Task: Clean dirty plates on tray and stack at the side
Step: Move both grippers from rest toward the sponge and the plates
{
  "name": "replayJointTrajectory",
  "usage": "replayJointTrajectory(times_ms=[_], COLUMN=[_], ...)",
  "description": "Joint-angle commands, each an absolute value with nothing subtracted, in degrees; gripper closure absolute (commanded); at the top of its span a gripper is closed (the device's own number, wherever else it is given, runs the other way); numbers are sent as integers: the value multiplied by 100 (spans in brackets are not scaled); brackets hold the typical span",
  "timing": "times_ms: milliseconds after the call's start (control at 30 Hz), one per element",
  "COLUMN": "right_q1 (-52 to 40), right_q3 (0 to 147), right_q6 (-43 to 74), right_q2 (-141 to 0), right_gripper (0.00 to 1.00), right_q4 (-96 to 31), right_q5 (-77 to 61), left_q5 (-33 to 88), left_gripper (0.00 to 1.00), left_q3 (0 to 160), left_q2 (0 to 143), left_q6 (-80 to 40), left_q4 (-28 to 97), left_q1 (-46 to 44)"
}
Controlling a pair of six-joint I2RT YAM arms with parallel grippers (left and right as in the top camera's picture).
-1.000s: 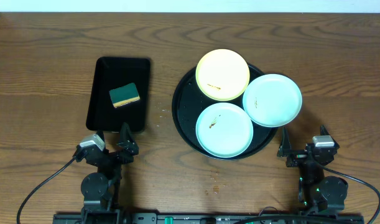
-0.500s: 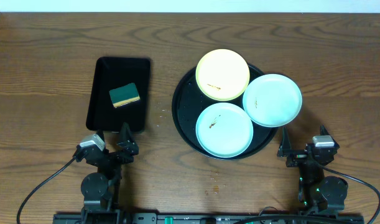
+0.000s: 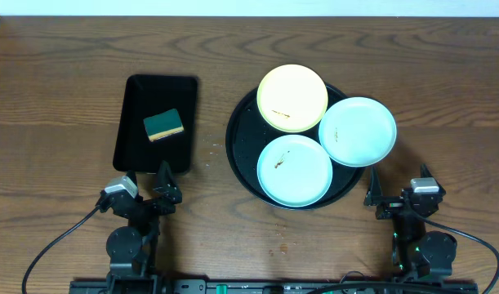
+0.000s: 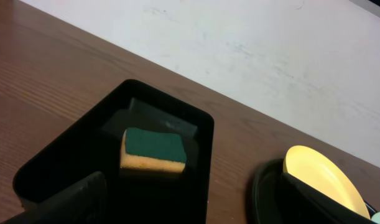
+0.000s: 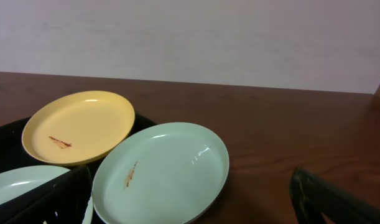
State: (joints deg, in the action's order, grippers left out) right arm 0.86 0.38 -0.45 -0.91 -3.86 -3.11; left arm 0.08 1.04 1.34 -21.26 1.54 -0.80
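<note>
Overhead view of a wooden table. Right of centre, a round black tray holds three dirty plates, each with a small brown smear. A pale yellow plate sits at its top, a mint plate overhangs its right rim, and another mint plate sits at its bottom. At left, a green-and-yellow sponge lies in a rectangular black tray. Near the bottom edge, the left pincer and right pincer both stand wide, holding nothing.

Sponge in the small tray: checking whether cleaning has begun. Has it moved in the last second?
No. The sponge sits at the same spot and angle inside the rectangular tray.
</note>
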Motion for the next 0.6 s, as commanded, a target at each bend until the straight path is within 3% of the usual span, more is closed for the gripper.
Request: replayJointTrajectory(times_ms=[0, 567], right_q1=[132, 132], right_q3=[32, 32], right_q6=[16, -89], right_q2=[-93, -93], right_gripper=[1, 1], right_q4=[-410, -408], right_q5=[-305, -176], left_q5=[-47, -47], left_gripper=[14, 14], left_q3=[23, 23], left_q2=[148, 148], left_q6=[-2171, -2171], left_q4=[421, 421], left_q1=[-82, -82])
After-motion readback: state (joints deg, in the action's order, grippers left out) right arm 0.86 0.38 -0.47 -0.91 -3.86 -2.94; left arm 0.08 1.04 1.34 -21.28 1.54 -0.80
